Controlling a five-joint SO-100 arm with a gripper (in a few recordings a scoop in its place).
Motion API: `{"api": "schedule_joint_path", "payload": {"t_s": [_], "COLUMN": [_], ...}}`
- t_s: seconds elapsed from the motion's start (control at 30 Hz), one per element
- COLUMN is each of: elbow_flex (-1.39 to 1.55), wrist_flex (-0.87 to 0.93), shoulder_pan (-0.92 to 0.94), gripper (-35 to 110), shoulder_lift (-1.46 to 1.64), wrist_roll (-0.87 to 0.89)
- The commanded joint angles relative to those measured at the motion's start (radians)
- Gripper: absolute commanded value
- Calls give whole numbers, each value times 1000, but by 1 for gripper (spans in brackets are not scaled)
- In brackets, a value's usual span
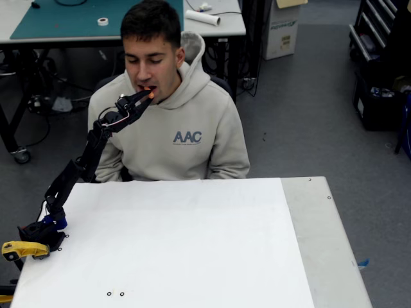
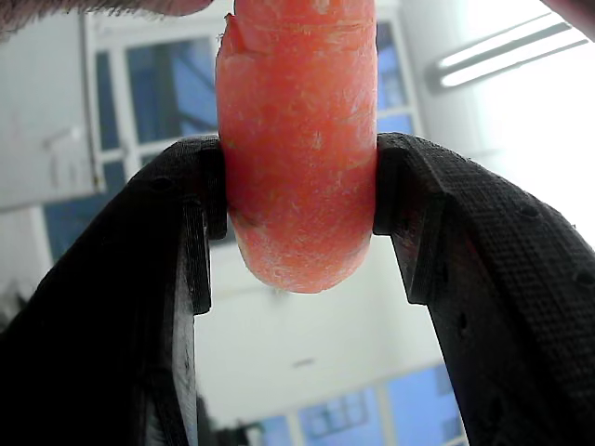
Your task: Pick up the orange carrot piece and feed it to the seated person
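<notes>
We judge the carrot light, stiff, slightly slick; gripper clamped near one end, at the person's mouth.

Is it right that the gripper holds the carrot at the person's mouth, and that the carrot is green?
Not quite. The carrot is orange, not green, as the wrist view shows plainly. The rest stands: the gripper is shut on the carrot and holds it at the mouth of the person, as the fixed view shows.
</notes>
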Motion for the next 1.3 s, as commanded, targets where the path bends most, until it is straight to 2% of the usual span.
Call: {"api": "schedule_joint_path", "payload": {"t_s": [0.0,0.5,0.83,0.93,1.17,1.27], "elbow_flex": [-87,-87,-87,-87,-87,-87], "wrist_flex": [-18,-20,-17,-17,-29,-29], "shoulder_pan": [-9,-11,-87,-94,-86,-84], "gripper": [-2,-2,-1,4,29,35], "shoulder_lift": [84,46,60,60,60,61], "wrist_roll": [-6,-6,-6,-5,6,6]}}
